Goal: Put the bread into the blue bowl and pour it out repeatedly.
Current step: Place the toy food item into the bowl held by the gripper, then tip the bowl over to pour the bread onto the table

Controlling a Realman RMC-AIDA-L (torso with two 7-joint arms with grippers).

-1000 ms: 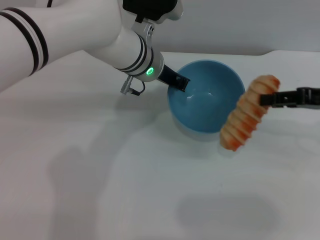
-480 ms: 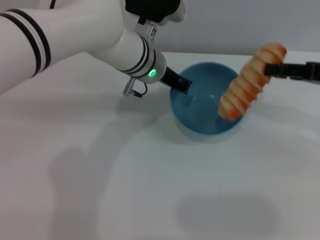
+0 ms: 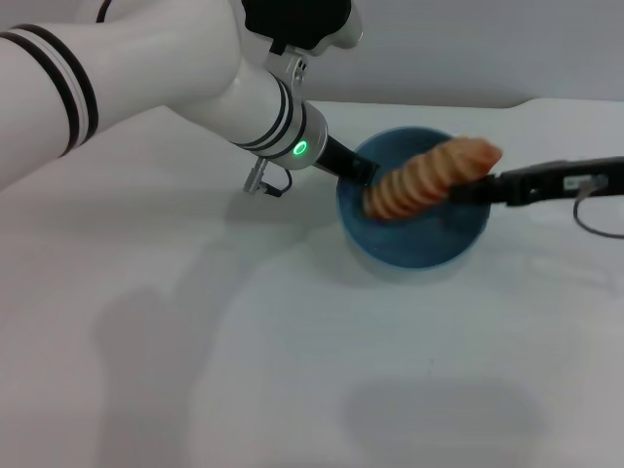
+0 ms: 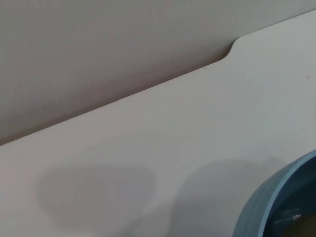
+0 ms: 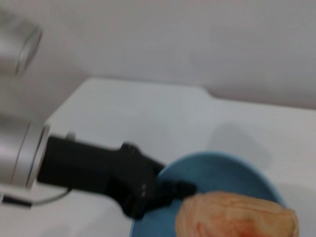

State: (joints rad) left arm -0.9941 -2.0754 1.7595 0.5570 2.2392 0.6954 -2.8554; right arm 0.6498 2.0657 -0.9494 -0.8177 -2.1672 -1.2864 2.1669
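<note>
Jaws of the right gripper clamp the bread, lying near-level across the blue bowl, free end pointing frame-left; left gripper grips the bowl's rim.

Ridged golden-brown bread lies tilted over upright light-blue bowl, near the desk's far edge.

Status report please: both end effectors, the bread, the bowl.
Left end effector clamped on blue bowl rim. Right end effector holds bread over bowl opening, not yet released. Nothing in the way on the table.
</note>
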